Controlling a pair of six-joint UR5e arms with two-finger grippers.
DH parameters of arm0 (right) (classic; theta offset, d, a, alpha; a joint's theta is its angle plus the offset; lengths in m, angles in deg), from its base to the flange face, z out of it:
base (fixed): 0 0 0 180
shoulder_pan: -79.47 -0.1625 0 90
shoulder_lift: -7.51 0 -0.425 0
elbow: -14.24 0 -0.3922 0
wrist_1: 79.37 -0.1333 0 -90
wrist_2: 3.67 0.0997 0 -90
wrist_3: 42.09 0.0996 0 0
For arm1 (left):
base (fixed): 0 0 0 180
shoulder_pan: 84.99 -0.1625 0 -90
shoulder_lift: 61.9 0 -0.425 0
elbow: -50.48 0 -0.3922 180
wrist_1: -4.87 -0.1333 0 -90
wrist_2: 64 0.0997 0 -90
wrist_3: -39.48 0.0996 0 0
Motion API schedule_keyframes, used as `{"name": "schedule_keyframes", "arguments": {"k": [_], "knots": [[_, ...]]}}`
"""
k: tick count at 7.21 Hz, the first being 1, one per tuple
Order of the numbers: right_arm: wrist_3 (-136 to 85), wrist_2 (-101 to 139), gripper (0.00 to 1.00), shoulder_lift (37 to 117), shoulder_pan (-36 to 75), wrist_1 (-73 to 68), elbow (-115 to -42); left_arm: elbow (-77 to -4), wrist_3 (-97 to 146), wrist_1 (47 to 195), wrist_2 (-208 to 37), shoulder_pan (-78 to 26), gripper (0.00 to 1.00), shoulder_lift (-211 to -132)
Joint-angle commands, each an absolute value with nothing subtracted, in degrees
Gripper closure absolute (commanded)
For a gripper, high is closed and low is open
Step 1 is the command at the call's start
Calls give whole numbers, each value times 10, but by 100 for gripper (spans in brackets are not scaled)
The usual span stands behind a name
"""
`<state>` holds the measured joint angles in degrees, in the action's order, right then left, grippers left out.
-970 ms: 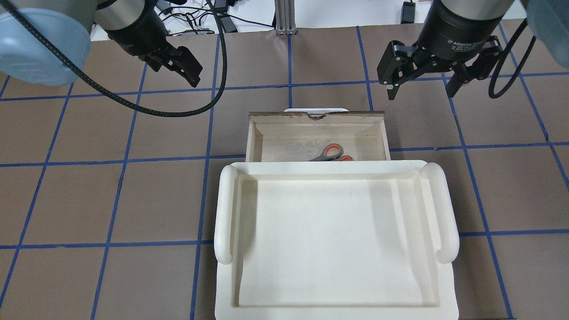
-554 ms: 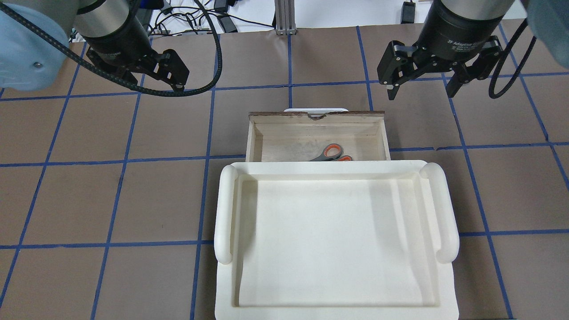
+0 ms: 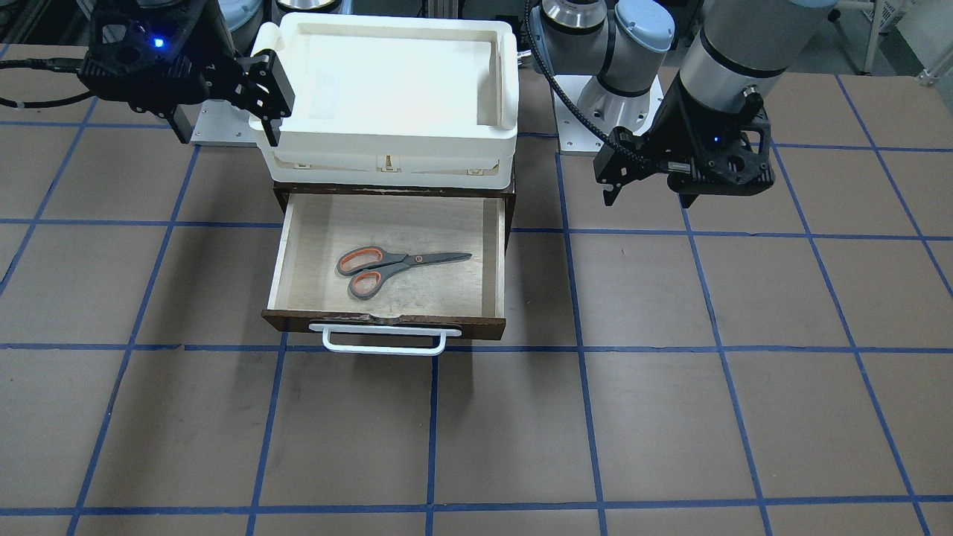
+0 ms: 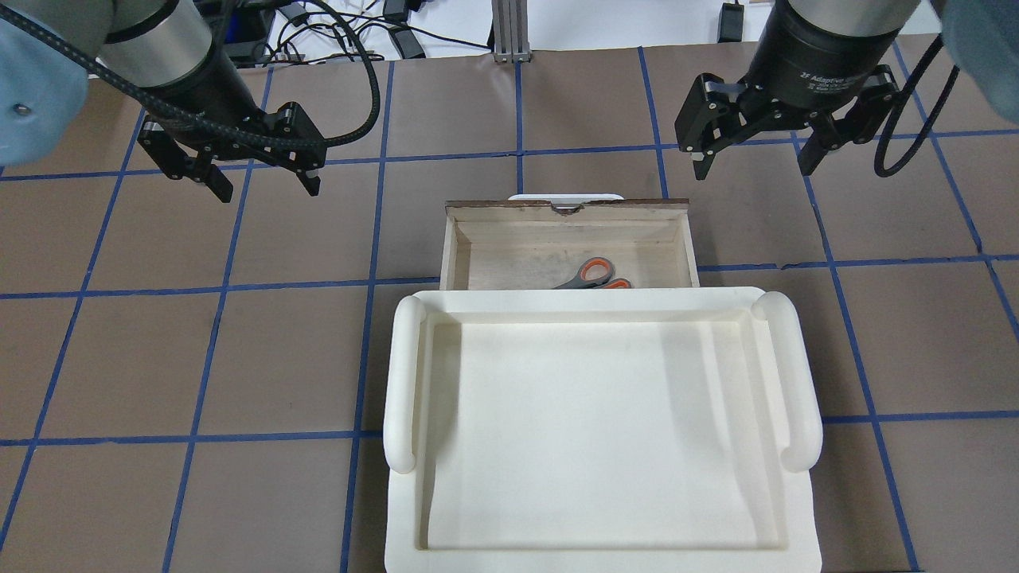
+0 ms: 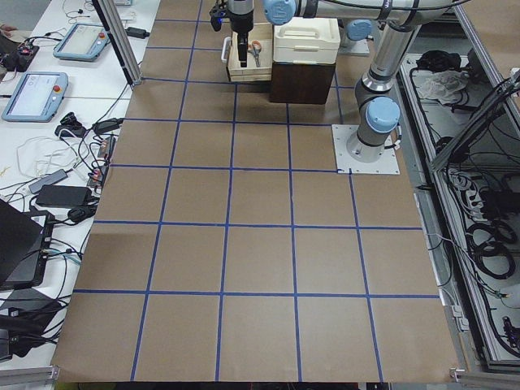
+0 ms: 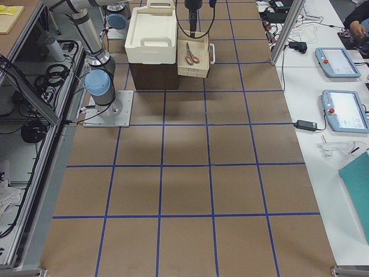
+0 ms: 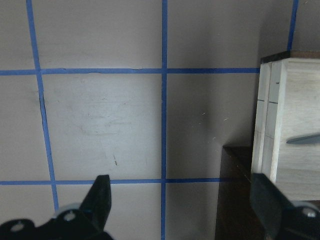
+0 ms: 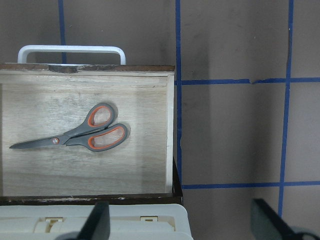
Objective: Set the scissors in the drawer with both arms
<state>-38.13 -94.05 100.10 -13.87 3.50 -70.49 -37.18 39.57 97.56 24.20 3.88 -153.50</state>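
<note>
The scissors (image 3: 394, 264) lie flat inside the open drawer (image 3: 387, 321), blades toward the robot's left, touched by neither gripper. They also show in the overhead view (image 4: 593, 273) and the right wrist view (image 8: 80, 135). My left gripper (image 4: 265, 191) is open and empty above the bare table, left of the drawer; it also shows in the front view (image 3: 648, 199). My right gripper (image 4: 752, 169) is open and empty above the table, right of and beyond the drawer front, and shows in the front view (image 3: 227, 134). The drawer's white bar handle (image 3: 383, 348) faces away from me.
A cream-white plastic bin (image 4: 589, 298) sits on top of the dark cabinet that the drawer slides out of, and it hides the drawer's rear part from overhead. The brown table has a blue tape grid. Cables and tablets lie beyond the far edge.
My left gripper has swung left and toward me and turned, so both open fingers now show. My right gripper, the drawer and the scissors have not moved.
</note>
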Motion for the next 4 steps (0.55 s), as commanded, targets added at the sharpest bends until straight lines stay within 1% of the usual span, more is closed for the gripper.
{"name": "schedule_keyframes", "arguments": {"k": [1, 4], "knots": [[-381, -940, 0, 1001, -139, 35, -705, -373, 393, 975, 240, 36, 0, -1531], [-382, -942, 0, 1001, -139, 35, -705, -374, 389, 974, 241, 37, 0, -1530]]}}
